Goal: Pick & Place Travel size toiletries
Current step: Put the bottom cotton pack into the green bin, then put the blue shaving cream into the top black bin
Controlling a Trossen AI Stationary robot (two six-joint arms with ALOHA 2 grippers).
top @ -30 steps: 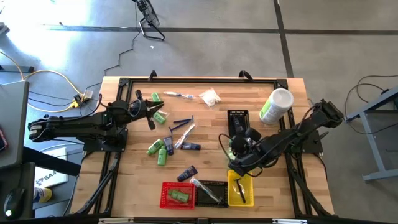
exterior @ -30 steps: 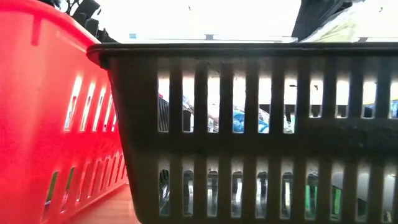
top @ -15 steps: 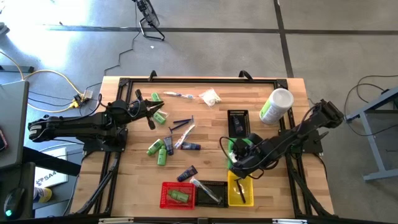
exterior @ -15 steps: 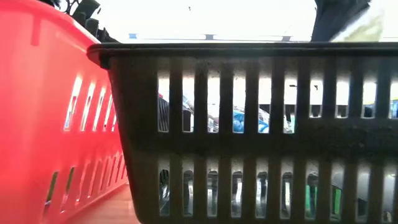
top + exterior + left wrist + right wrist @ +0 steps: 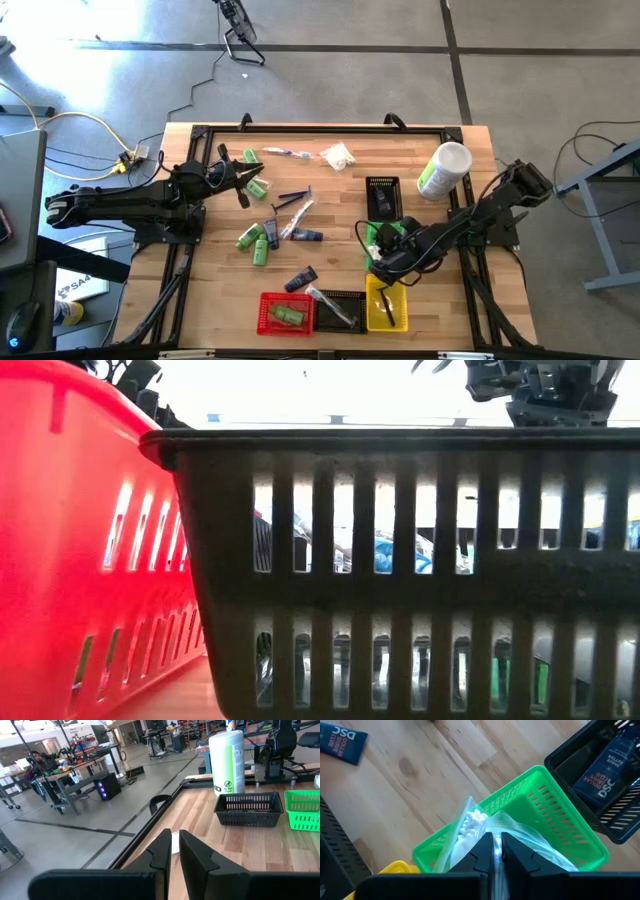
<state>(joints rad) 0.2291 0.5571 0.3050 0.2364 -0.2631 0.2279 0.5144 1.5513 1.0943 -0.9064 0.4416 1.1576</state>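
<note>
My right gripper (image 5: 494, 843) is shut on a clear packet with white contents (image 5: 468, 829), above a small green basket (image 5: 545, 815). In the high view the gripper (image 5: 388, 252) is right of centre over that basket (image 5: 376, 236). My left gripper (image 5: 252, 180) waits shut at the far left, above a green bottle; its fingers show in the left wrist view (image 5: 172, 852). Green bottles (image 5: 252, 242), navy tubes (image 5: 300, 278), a toothbrush (image 5: 285, 152), a white packet (image 5: 338, 155) and black razors (image 5: 293, 196) lie loose on the table. My right gripper pinches the clear packet by its upper part (image 5: 490, 826) between its two fingers, coming from above and pointing down. The packet hangs below the fingers into the green basket. Whether its lower end rests on the basket's floor I cannot tell.
A black basket with a navy tube (image 5: 605, 770) stands next to the green one. Red (image 5: 285, 313), black (image 5: 340, 310) and yellow (image 5: 387, 305) baskets stand in a row at the near edge. A white and green canister (image 5: 443, 170) stands at the far right.
My right gripper has gone a little toward the table's near edge with the clear packet, staying shut on it over the green basket.
</note>
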